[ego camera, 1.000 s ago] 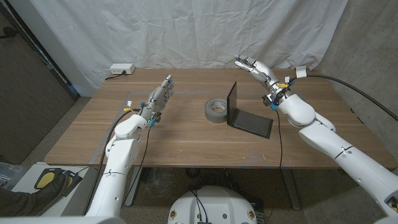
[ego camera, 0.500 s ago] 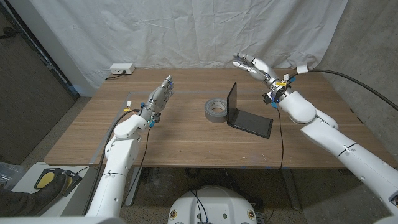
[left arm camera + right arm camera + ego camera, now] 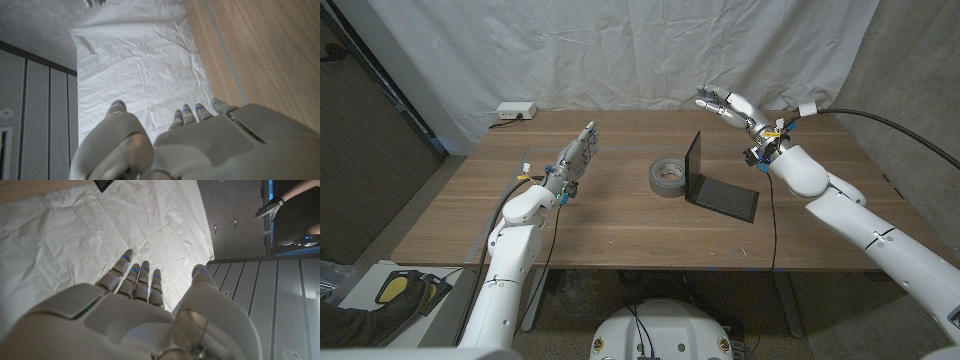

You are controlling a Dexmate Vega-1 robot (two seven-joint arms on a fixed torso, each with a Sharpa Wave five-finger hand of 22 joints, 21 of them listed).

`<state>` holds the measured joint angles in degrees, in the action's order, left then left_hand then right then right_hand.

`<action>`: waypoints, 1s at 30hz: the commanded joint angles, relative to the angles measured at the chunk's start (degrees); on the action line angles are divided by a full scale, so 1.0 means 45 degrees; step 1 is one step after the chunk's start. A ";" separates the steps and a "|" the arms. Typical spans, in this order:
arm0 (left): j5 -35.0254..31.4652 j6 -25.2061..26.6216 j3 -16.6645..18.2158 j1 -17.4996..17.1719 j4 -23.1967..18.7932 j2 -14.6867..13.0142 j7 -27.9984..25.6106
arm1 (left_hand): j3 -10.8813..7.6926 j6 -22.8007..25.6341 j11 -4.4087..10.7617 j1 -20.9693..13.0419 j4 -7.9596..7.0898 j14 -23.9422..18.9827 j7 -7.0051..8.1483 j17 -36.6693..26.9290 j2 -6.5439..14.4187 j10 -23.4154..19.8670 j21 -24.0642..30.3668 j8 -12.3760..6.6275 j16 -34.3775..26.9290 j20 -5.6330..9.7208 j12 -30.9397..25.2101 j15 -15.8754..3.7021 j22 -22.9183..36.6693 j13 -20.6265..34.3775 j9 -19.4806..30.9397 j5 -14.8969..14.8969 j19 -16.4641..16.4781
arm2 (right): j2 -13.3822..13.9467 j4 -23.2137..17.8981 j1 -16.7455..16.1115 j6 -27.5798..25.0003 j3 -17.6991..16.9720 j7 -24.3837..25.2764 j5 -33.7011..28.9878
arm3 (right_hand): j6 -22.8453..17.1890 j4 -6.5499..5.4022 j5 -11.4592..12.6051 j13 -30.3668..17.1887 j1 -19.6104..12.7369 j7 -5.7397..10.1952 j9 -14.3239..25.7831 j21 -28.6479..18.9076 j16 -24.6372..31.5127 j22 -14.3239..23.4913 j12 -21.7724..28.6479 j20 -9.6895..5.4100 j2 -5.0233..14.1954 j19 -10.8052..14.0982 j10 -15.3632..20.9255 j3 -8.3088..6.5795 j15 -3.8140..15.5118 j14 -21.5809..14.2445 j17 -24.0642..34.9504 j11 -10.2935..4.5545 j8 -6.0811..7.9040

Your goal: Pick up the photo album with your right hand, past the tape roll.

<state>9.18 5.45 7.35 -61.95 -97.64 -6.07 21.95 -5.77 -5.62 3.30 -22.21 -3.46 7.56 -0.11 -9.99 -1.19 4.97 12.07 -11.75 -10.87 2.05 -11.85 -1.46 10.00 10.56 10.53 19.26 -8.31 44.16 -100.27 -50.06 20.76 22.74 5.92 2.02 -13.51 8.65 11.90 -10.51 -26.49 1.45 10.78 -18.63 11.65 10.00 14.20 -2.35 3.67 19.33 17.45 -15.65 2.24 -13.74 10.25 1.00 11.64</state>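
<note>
The black photo album point(image 3: 713, 182) stands half open on the table right of centre, one cover upright, the other lying flat. A grey tape roll point(image 3: 667, 176) sits just to its left, touching or nearly so. My right hand point(image 3: 727, 105) hovers open above and behind the album's upright cover, fingers stretched out, holding nothing. In the right wrist view that hand point(image 3: 145, 315) reaches toward the white backdrop, and a corner of the album point(image 3: 106, 184) shows. My left hand point(image 3: 579, 153) stands raised and open over the table's left half; its own hand point(image 3: 185, 145) holds nothing.
A white power box point(image 3: 515, 111) lies at the table's point(image 3: 590, 225) back left edge. A white cloth backdrop point(image 3: 620, 50) hangs behind the table. A person's hand point(image 3: 270, 207) shows in the right wrist view, far off.
My right hand has stayed almost in place above the album. The left arm, album and tape roll have stayed put.
</note>
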 commanded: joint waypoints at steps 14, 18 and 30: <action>-0.0039 0.0048 0.0023 -0.0089 -0.0048 0.0014 0.0003 | 0.0043 0.0018 -0.0021 -0.0150 0.0068 -0.0008 0.0034 -0.0065 0.0023 0.0014 -0.0036 0.0063 0.0058 0.1016 0.0031 0.0076 0.0068 0.0011 0.0034 -0.0044 0.0015 | 0.0762 -0.0852 0.0032 -0.0922 0.0149 0.0853 -0.2224 | 0.0513 0.0233 -0.0129 -0.0051 -0.0943 0.0672 0.0062 0.0242 -0.0128 0.0014 -0.0083 -0.0931 0.0274 0.0402 0.0166 -0.0623 0.0418 -0.0223 0.0030 -0.0186 -0.0174; -0.0070 0.0050 0.0017 -0.0071 -0.0068 -0.0005 -0.0001 | 0.0051 0.0031 -0.0025 -0.0159 0.0069 -0.0014 0.0018 -0.0065 0.0031 -0.0002 -0.0041 0.0062 0.0056 0.1019 0.0028 0.0084 0.0069 0.0011 0.0035 -0.0055 0.0016 | 0.1014 -0.1158 0.0015 -0.1229 0.0111 0.0786 -0.2437 | 0.0657 0.0247 -0.0130 -0.0053 -0.1062 0.0739 0.0065 0.0333 -0.0189 0.0010 -0.0152 -0.0888 0.0226 0.0336 0.0048 -0.0671 0.0395 -0.0107 0.0031 -0.0189 -0.0200; -0.0001 0.0200 0.0035 -0.0079 -0.0245 -0.0006 0.0089 | 0.0077 0.0011 -0.0028 -0.0183 0.0069 -0.0008 0.0012 -0.0066 0.0054 0.0012 -0.0060 0.0079 0.0059 0.0996 0.0042 0.0110 0.0070 0.0013 0.0036 -0.0088 -0.0001 | 0.1938 -0.2224 0.0071 -0.2341 0.0086 0.0269 -0.3331 | 0.0876 0.0271 -0.0098 -0.0062 -0.1492 0.1139 0.0073 0.0558 -0.0259 0.0004 -0.0317 -0.0817 0.0174 0.0275 -0.0259 -0.0867 0.0306 0.0099 0.0032 -0.0248 -0.0190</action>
<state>8.81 5.72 7.34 -62.24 -98.27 -6.14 22.01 -5.54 -5.62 3.30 -22.43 -3.23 7.29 -0.11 -9.99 -0.97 4.97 11.86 -11.35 -10.87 2.05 -11.86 -1.20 10.00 10.55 10.52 19.04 -8.31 49.53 -106.35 -49.90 14.47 23.33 9.14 -9.58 -9.61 9.77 11.45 -10.51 -32.30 5.97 10.78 -16.30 10.76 9.86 12.85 -2.46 4.55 20.60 16.55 -19.00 2.35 -13.38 10.25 -0.19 10.70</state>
